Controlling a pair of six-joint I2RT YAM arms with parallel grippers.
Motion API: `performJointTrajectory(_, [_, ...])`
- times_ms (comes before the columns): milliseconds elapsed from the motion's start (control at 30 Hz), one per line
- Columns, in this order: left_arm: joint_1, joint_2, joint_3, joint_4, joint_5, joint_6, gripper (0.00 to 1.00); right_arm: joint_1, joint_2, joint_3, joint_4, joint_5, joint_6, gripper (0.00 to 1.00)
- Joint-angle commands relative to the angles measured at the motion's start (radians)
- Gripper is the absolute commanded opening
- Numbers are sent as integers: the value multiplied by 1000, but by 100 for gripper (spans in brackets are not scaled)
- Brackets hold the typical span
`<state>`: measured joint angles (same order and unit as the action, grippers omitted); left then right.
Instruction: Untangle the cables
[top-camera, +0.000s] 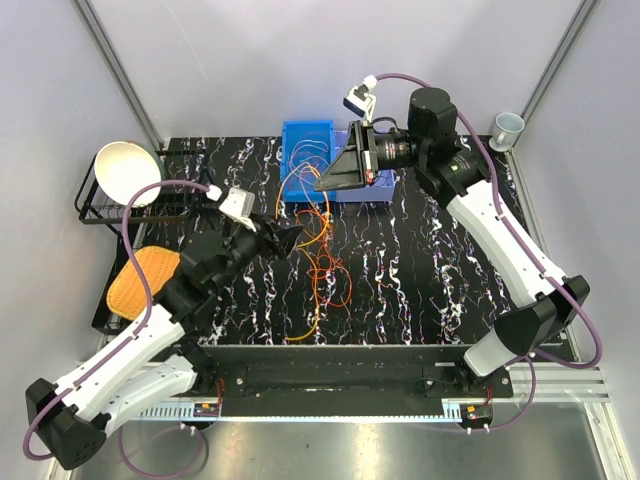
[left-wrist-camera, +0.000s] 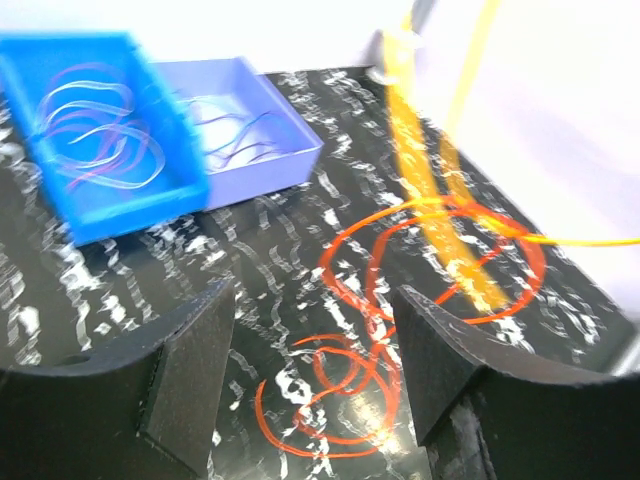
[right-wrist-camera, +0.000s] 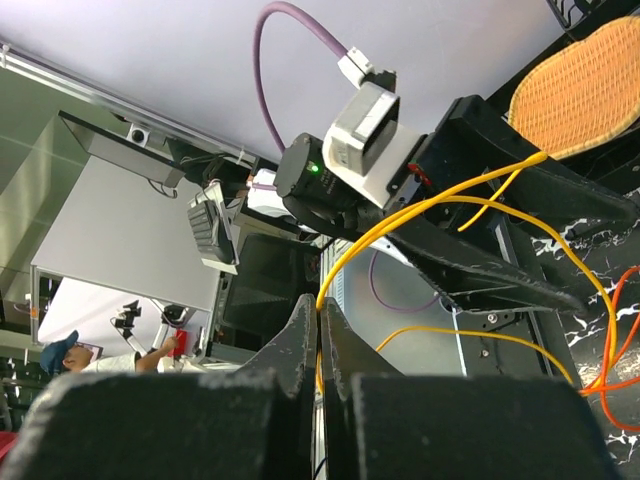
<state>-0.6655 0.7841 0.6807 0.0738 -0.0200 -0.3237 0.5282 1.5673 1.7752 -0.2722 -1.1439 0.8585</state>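
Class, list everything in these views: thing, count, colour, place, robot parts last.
cables: many, mostly orange, tangled mid-table
yellow cable: one, yellow, raised above tangle
blue bin: one, blue, far edge
lavender bin: one, lavender, beside blue bin
rack: one, black, far left
bowl: one, white, in rack
mat: one, orange, left side
cup: one, pale, far right
table: one, black marbled, underneath
left gripper: one, black, open over tangle
right gripper: one, black, shut on yellow cable

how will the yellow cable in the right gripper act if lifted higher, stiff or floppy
Probably floppy yet springy: from the shut right gripper the yellow cable leaves in loose arcs. Likely light, being so thin. It may tug the orange tangle along, since its far end runs toward that pile.
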Motion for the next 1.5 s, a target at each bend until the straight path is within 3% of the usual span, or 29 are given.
performJointTrajectory(0, [4, 50, 68, 129, 133, 2, 67, -7, -59, -13, 16, -22, -13, 0])
performJointTrajectory(300, [6, 130, 77, 205, 172, -2, 55, -8, -92, -34, 21, -36, -7, 0])
performJointTrajectory(400, [7, 144, 65, 239, 187, 5, 41, -7, -102, -51, 37, -50, 4, 0])
performJointTrajectory(433, [6, 141, 57, 276, 195, 5, 29, -8, -108, -54, 45, -56, 11, 0])
performJointTrajectory(567, [7, 110, 5, 382, 210, -18, 0, -7, -118, -80, 88, -74, 46, 0])
performJointTrajectory(767, [7, 31, -108, 442, 183, -121, 0, -7, -136, -105, 114, -94, 71, 0])
performJointTrajectory(900, [7, -43, -47, 150, 126, -153, 0, -30, -141, -115, 110, -74, 57, 0])
performJointTrajectory(1033, [7, -204, -21, -7, 112, -225, 0, -69, -135, -146, 113, -19, 31, 0])
performJointTrajectory(1067, [7, -216, 72, -76, 71, -222, 0, -80, -135, -170, 110, -4, 25, 0])
performJointTrajectory(1100, [6, -223, 135, -277, 33, -216, 0, -91, -133, -186, 113, 25, 10, 0])
performJointTrajectory(1133, [6, -227, 263, -360, -30, -204, 0, -115, -135, -204, 113, 42, 4, 0])
performJointTrajectory(1200, [7, -230, 371, -506, -69, -163, 0, -126, -130, -275, 113, 100, -21, 0])
performJointTrajectory(1467, [7, -62, 933, -804, -179, -17, 0, -134, -67, -519, 134, 323, -76, 0])
